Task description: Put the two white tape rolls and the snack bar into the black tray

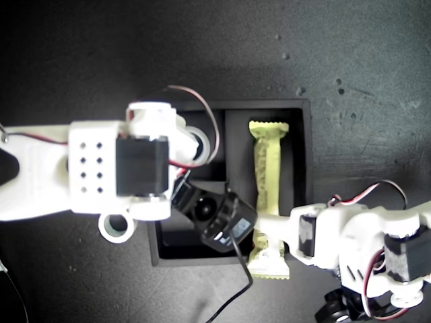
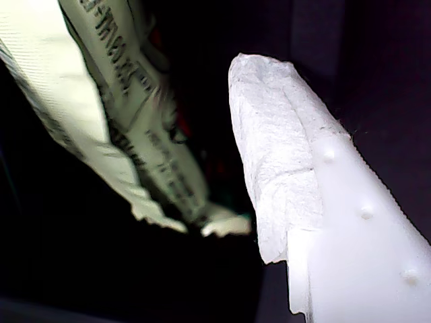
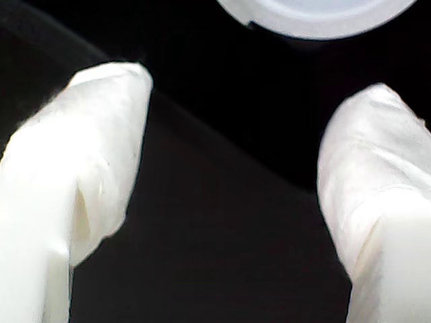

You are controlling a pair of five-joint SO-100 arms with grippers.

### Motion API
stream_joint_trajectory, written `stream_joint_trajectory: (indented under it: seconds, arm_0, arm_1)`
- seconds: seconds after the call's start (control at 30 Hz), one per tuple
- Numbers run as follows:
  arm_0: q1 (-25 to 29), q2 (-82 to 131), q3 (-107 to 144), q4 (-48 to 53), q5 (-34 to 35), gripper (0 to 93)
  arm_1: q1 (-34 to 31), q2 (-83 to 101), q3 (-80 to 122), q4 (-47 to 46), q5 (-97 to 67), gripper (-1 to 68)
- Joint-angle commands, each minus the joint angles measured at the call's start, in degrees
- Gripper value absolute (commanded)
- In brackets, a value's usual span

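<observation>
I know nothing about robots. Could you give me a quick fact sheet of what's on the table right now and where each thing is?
Tray: black tray, mid-table, three compartments
Snack bar: snack bar in the long compartment, one crimped end sticking out over the wall
Smaller tape roll: smaller tape roll on the table outside the tray, toward the exterior view's left
Other tape roll: other tape roll at a small compartment, partly hidden by an arm
First hand: my first hand at the snack bar; grip unclear
Second hand: my second hand open, empty
</observation>
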Motion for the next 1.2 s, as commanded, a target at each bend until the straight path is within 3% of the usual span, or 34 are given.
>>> stream_joint_trajectory:
  seconds: [0.0, 0.13, 0.27, 0.43, 0.63, 0.83, 1.0, 1.17]
  arm_0:
    - [0.1, 11.7, 3.3, 1.1, 0.4, 19.9]
    - [0.5, 31.6, 13.7, 1.1, -1.0, 19.6]
    - [7.3, 47.3, 25.7, -0.1, -7.3, 19.2]
    - [19.8, 56.6, 46.9, -16.3, -16.3, 18.6]
    - [27.9, 50.4, 59.4, -35.1, -21.7, 18.6]
    - [31.6, 44.6, 65.1, -45.2, -26.6, 18.6]
    - [32.0, 44.9, 73.0, -53.0, -29.6, 18.3]
    - [31.6, 43.5, 74.4, -54.6, -30.3, 18.1]
  arm_1:
    - [-0.4, 0.5, -5.5, 10.5, -1.8, 26.1]
    - [1.7, 8.7, -1.4, 14.3, -1.6, 22.4]
    - [5.4, 18.4, 2.6, 14.3, 2.5, 17.2]
    - [10.5, 32.9, 10.7, 14.2, 11.2, 14.3]
    - [17.7, 49.7, 26.2, 14.2, 29.0, 6.2]
    - [20.0, 73.7, 54.5, 4.6, 43.1, 0.1]
    - [17.7, 99.4, 80.2, -8.1, 50.4, -0.3]
    - [14.9, 115.4, 95.9, -14.3, 55.3, -0.3]
